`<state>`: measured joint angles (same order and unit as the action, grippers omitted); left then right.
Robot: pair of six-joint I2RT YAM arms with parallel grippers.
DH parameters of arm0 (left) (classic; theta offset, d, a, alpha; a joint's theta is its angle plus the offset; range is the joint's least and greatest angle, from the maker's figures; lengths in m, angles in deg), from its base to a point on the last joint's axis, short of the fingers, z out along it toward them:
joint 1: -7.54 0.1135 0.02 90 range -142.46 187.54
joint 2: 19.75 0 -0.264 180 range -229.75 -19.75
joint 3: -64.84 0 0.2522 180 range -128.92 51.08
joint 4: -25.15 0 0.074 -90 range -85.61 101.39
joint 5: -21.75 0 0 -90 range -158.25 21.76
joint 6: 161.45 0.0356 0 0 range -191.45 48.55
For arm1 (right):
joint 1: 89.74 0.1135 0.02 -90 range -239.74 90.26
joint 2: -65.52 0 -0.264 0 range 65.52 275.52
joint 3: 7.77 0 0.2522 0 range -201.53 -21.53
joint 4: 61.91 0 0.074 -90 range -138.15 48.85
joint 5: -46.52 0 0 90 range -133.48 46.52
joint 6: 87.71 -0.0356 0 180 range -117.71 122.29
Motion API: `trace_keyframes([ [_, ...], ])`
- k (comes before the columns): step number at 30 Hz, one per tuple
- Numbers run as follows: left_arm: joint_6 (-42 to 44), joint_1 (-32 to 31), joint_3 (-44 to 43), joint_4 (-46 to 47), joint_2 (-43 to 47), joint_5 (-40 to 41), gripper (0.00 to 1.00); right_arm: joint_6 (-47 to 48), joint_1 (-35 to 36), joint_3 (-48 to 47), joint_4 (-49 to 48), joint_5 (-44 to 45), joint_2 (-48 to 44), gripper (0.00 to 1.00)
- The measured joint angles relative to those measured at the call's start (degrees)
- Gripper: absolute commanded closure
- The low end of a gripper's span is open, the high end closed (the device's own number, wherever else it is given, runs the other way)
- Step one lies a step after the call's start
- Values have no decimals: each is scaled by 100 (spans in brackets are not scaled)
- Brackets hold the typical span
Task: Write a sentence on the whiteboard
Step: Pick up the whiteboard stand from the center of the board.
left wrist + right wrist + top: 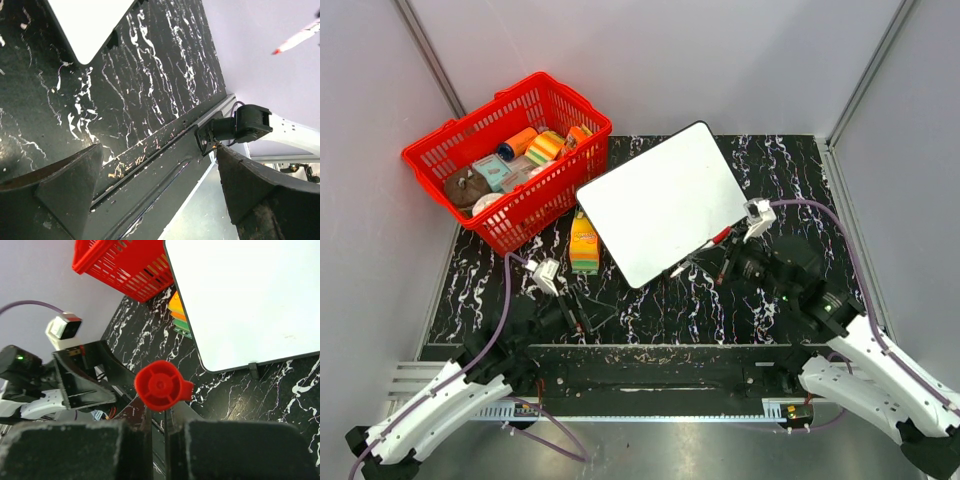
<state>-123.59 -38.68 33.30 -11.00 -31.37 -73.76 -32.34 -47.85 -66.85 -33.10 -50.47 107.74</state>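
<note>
The whiteboard point(662, 202) lies tilted on the black marbled table and its face is blank; no red sentence shows on it. Its corner also shows in the left wrist view point(85, 25) and it fills the upper right of the right wrist view point(250, 300). My right gripper point(728, 258) point(160, 427) is shut on the slim white pen point(720, 238), just off the board's near right edge. The pen's red cap point(161, 386) faces the camera end-on. My left gripper point(578, 312) point(160, 185) is open and empty, low over the table's front edge. The pen also shows far off in the left wrist view point(300, 36).
A red basket point(450, 150) point(120, 265) with several small items stands at the back left, touching the board's left corner. A stack of coloured sponges point(584, 247) point(177, 315) sits between basket and board. A metal rail point(650, 375) runs along the front edge.
</note>
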Motion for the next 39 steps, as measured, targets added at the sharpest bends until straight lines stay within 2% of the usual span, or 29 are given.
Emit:
trace_keyframes([
  [7, -337, -2, 251, -107, 175, 155, 1, 133, 0, 15, 227, -114, -533, 100],
  [13, -382, -2, 258, -109, 79, 188, 1, 149, 0, 538, 236, -160, -590, 100],
  [18, -356, -2, 236, -98, -195, 348, 1, 361, 0, 629, 210, -103, -52, 100],
  [25, -122, -2, 46, 127, -1139, 721, 1, 750, -138, 175, 70, -17, 793, 100],
  [28, -17, -2, -111, 304, -1585, 898, 1, 750, -592, 109, -243, -398, 994, 100],
  [34, 245, 11, -485, 765, -2420, 1329, 1, 144, -2352, 238, -1228, -1834, 1467, 100],
  [39, 444, 238, -581, 1534, -3314, 1329, 4, -238, -2892, 286, -1703, -2426, 1663, 100],
])
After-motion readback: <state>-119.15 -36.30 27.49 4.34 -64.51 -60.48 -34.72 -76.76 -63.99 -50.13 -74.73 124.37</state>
